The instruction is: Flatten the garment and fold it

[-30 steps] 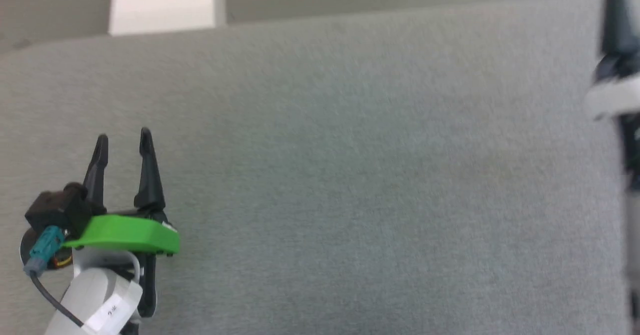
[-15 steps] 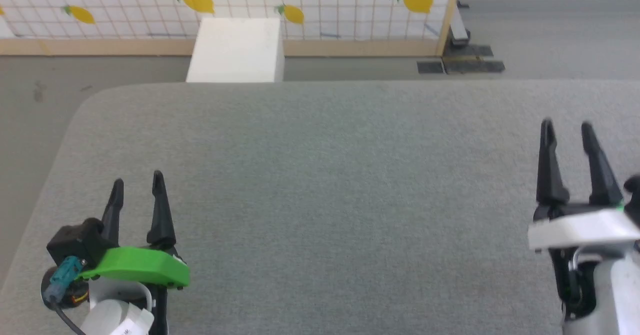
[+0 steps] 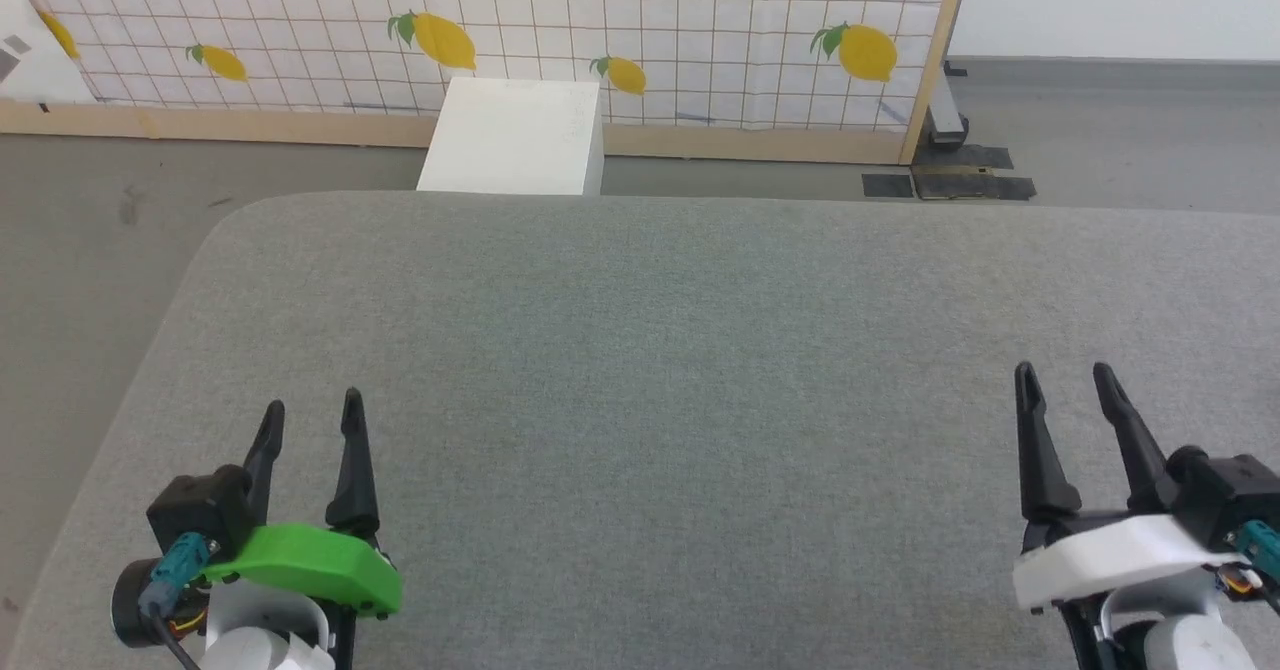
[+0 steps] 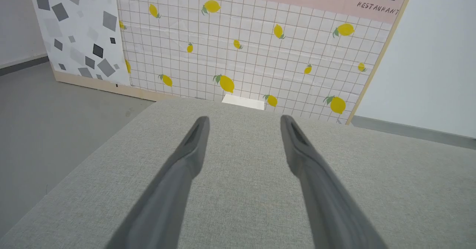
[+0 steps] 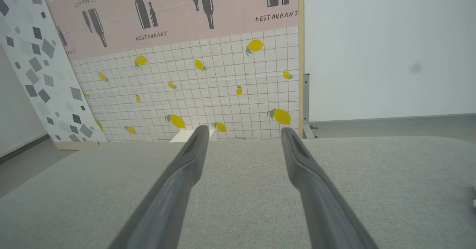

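Note:
The garment is out of view. My left gripper [image 3: 310, 412] hovers over the near left of the grey padded table [image 3: 660, 370], open, nothing between its fingers. At the near right my right gripper [image 3: 1064, 378] is open and empty too. In the left wrist view the left gripper [image 4: 243, 119] points across bare grey cloth toward the lemon-print panel. The right wrist view has the right gripper [image 5: 242, 131] spread over the same bare surface.
A white box [image 3: 515, 136] stands on the floor just past the table's far edge. Behind it runs a lemon-print grid panel [image 3: 560, 20] with a wooden frame. The table's rounded left corner [image 3: 215, 240] drops to grey floor.
The head camera has tilted up and swung, so the far wall has come into the picture. Both grippers have stayed open.

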Motion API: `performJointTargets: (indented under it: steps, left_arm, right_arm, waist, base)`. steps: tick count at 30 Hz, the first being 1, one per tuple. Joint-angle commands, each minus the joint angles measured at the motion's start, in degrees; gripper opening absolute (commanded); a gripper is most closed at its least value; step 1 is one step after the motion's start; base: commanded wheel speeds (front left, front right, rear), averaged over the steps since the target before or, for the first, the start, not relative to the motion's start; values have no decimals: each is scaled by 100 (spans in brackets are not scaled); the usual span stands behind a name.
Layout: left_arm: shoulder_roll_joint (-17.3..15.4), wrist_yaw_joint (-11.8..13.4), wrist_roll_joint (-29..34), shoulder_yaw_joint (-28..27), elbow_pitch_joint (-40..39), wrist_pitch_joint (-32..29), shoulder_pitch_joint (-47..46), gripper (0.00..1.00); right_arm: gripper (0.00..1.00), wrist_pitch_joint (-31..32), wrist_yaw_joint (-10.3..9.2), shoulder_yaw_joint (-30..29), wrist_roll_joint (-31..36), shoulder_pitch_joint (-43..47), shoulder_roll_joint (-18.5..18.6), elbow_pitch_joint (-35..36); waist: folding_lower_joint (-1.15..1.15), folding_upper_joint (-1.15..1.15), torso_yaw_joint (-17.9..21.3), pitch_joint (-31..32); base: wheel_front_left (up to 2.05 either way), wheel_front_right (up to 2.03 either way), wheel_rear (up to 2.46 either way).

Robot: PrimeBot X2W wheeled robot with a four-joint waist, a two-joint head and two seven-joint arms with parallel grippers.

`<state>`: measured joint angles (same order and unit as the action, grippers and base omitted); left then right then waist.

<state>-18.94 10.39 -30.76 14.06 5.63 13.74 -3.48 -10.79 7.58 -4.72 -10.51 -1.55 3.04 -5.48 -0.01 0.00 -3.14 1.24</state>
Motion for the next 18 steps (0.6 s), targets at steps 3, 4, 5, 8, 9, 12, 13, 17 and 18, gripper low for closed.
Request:
performJointTargets:
  steps: [3,4,5,8,9,12,13,17,18]
  left_arm:
    - [-34,-65,40,73,111,-5,42,100]
    - [-34,-73,45,93,138,-15,39,100]
    - [-37,-81,50,121,175,-41,36,100]
    - [-42,-95,68,173,235,-62,27,100]
    - [-53,-96,87,199,257,-77,23,100]
    - [-79,-93,151,278,292,-119,10,100]
    - [-84,-97,162,297,294,-124,6,100]
    - [-89,-96,182,342,287,-133,-14,100]
    - [-91,-94,187,350,283,-132,-23,100]
  right_arm:
    - [100,82,-9,0,49,185,-14,31]
    - [100,90,-9,-2,43,210,-14,36]
    - [100,108,-9,0,47,238,-14,39]
    - [100,145,-9,-3,60,282,-15,34]
    - [100,159,-9,-1,70,294,-15,29]
    - [100,175,-9,6,62,322,-15,20]
    - [100,179,-9,9,57,326,-15,19]
    - [100,178,-9,4,40,331,-15,23]
    - [100,177,-9,4,38,330,-15,25]
  waist:
    - [1,0,5,15]
    - [1,0,9,20]
    - [1,0,16,22]
    - [1,0,32,27]
    - [1,0,37,31]
    - [1,0,42,31]
    - [1,0,43,31]
    - [1,0,38,12]
    - [1,0,36,7]
  base:
    - [0,0,0]
    - [0,0,0]
    - [0,0,0]
    - [0,0,0]
    - [0,0,0]
    - [0,0,0]
    - [0,0,0]
    - [0,0,0]
    - [0,0,0]
